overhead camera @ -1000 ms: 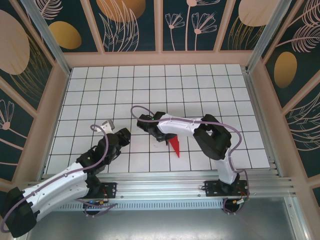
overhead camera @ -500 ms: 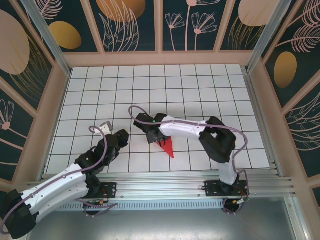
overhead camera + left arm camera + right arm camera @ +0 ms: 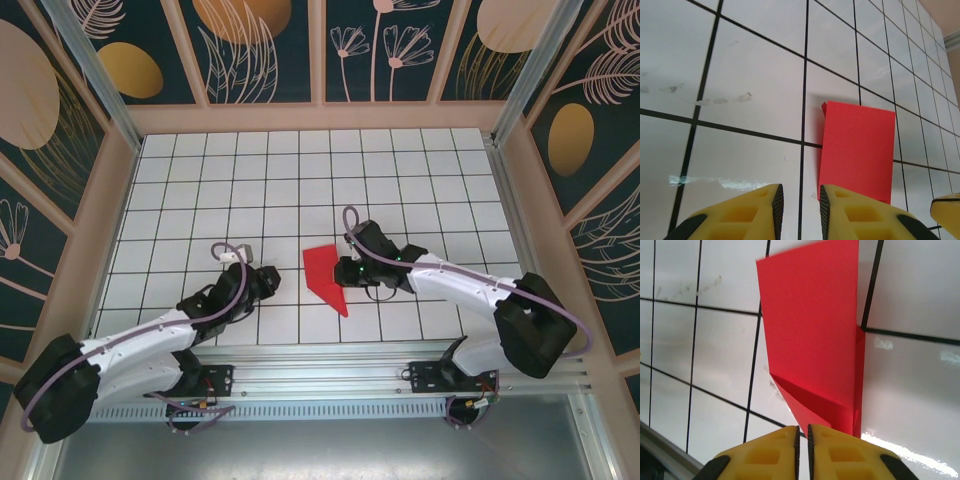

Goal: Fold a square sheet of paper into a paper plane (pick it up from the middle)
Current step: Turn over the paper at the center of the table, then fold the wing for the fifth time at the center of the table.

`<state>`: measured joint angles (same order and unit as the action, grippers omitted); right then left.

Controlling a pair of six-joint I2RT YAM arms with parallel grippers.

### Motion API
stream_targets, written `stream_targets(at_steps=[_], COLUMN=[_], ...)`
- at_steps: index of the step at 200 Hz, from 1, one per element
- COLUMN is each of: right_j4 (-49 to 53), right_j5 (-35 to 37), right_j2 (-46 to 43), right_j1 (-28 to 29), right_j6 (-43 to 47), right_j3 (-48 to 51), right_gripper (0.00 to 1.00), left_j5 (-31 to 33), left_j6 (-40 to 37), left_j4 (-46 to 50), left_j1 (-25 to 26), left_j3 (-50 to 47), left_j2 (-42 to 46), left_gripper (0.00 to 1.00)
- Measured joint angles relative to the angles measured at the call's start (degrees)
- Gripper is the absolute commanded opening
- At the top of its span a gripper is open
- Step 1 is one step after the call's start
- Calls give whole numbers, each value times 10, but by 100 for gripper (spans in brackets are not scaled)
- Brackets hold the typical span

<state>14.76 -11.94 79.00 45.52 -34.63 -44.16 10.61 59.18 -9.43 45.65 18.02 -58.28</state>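
Though it sits low on the left of the worktop (image 3: 200, 180), the left tool (image 3: 799, 200) holds nothing: its yellow fingers stand a little apart with bare tile and a grid line between them, and the red paper (image 3: 324, 274) begins just to their right. That paper lies flat near the middle of the worktop, between the two tools. It is folded into a part-made dart, square-cut at its far end and narrowing to a point at its near end, with layered flaps showing in the right wrist view. It should handle as very light, thin and limp, and slippery on the glossy tiles, so a push would likely skate it along rather than crease it, and a hard pinch would mark it. The safest hold is probably a raised flap edge about the middle of its length, not the flimsy point. On the right, the right tool (image 3: 803, 432) has its fingers drawn together to a hairline slit with nothing seen between them, just beside the middle of the paper's right edge; whether they touch it I cannot tell.
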Motion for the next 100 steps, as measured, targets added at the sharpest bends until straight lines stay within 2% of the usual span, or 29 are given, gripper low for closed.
stream_targets(at_steps=[55, 100], right_j4=[-55, -76], right_j5=[-76, -99], right_j2=[10, 52], right_j1=[-20, -37], right_j6=[12, 17], right_j3=[22, 23], right_gripper=[7, 6], left_j5=[-91, -120], left_j6=[9, 16], left_j4=[-84, -115], left_j1=[0, 0], left_j3=[12, 19], left_j2=[-127, -153], left_gripper=[28, 28])
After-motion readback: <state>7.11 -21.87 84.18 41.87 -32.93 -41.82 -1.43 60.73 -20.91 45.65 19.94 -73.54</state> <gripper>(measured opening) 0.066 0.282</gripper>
